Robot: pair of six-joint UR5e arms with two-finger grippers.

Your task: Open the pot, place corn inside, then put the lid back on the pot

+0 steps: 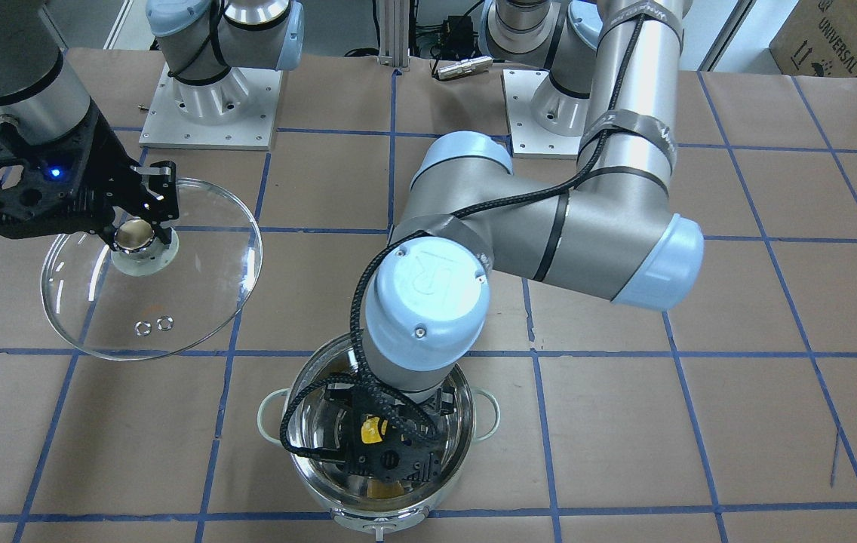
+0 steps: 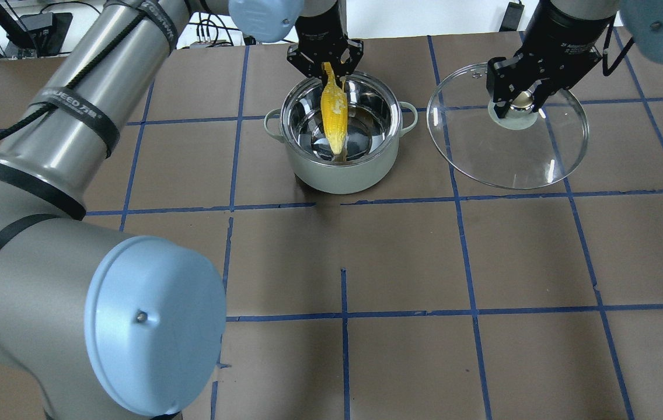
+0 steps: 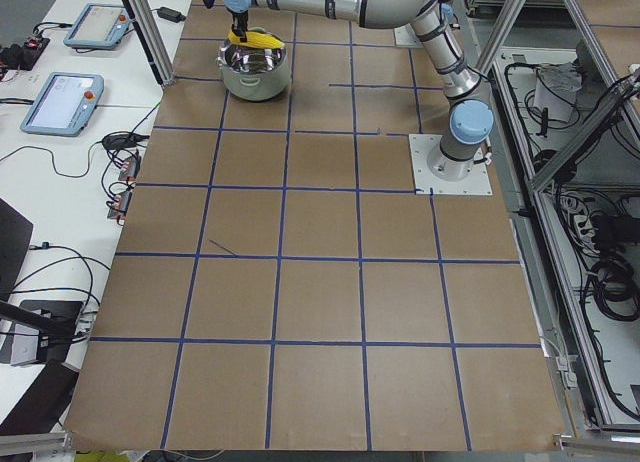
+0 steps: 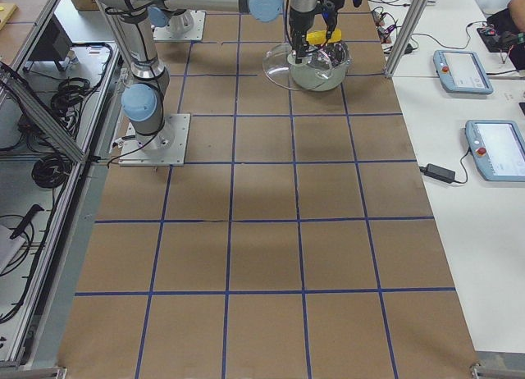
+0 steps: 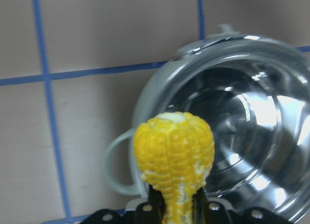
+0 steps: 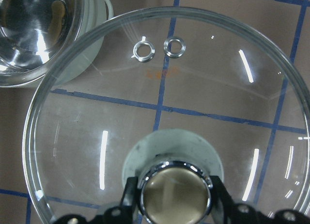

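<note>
L claw pinches corn by its upper end. Corn hangs tilted below claw, lower end above open pot. R claw is clamped on lid knob, lid beside pot.

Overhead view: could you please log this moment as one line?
left gripper: shut on corn over open pot | right gripper: shut on lid beside pot | corn unreleased

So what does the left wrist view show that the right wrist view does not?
Only the left wrist view: the corn, held by the left gripper. Only the right wrist view: the lid, its knob clamped by the right gripper, and two steam-hole rings. Both: the pot, open, and the blue-taped table.
</note>
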